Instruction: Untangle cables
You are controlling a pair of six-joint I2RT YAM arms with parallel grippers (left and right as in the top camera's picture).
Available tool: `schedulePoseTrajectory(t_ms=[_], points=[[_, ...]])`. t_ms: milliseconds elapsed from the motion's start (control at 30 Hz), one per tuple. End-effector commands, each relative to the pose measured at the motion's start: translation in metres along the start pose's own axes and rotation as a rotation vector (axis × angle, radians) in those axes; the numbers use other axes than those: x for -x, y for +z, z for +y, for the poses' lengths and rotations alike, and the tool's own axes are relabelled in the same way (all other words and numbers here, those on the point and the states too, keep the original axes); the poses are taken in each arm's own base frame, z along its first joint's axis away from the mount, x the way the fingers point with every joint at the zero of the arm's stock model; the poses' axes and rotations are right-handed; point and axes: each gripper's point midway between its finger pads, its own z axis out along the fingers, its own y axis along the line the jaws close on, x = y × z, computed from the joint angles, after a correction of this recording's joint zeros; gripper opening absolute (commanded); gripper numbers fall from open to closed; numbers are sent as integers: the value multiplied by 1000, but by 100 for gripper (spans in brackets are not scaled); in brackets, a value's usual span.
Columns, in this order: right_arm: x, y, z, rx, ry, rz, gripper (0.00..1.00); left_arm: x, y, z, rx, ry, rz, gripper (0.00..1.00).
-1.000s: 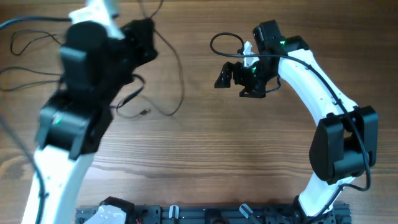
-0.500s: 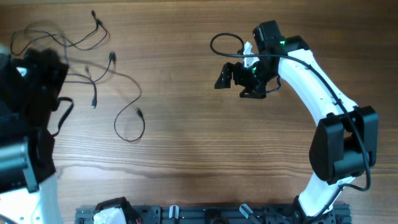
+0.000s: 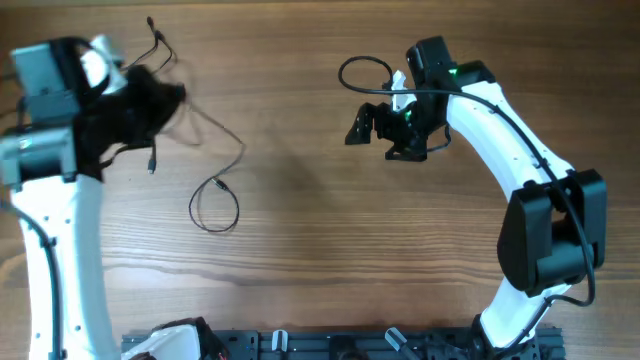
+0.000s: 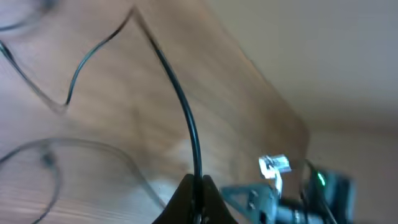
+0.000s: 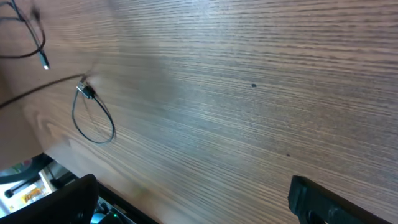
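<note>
Left arm has swung in from the left edge and now sits over the cables (image 3: 218, 184) near the far-left corner of the table (image 3: 330, 250); the right arm hasn't budged. My left gripper (image 4: 196, 200) is pinched tight on one strand. From there the strand's long axis runs diagonally toward the near right, ending in a small loop. My right gripper (image 3: 368, 128) is spread wide and empty, well apart just right of the middle, so the left arm is nearer. No brand or writing is legible.
</note>
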Motion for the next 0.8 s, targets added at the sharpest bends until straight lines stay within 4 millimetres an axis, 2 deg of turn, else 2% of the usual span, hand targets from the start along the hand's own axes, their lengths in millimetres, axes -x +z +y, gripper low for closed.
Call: schedulePoseTrajectory(t_ms=[0, 67, 100, 167, 233, 367, 433, 567, 600, 667, 700, 767], points=[[-3, -1, -1, -8, 0, -4, 100, -23, 2, -64, -196, 253, 31, 4], [-3, -1, 1, 3, -36, 0, 100, -27, -7, -92, -271, 332, -10, 4], [-3, -1, 1, 3, -48, 0, 100, -30, -12, -99, -289, 352, -23, 4], [-5, -1, 7, 37, -90, 7, 100, -28, -9, -97, -253, 325, -42, 4], [-10, -3, 27, 154, -171, 30, 100, -21, 0, -77, -151, 216, -55, 4], [-11, -3, 31, 176, -178, 34, 100, -32, 28, -45, -34, 157, 47, 4], [-10, -3, 31, 176, -175, 31, 100, -54, 51, -31, 24, 147, 162, 4], [-7, -3, 32, 180, -150, 21, 100, -102, 104, -33, 63, 230, 345, 4], [-7, -3, 32, 179, -149, 22, 99, -108, 115, -27, 101, 236, 359, 6], [-6, -3, 27, 150, -142, 18, 100, -117, 134, -10, 176, 235, 395, 18], [-6, -2, 24, 136, -139, 17, 100, -117, 139, 1, 226, 231, 402, 31], [-6, -2, 23, 129, -137, 17, 100, -119, 142, 13, 275, 229, 414, 48]])
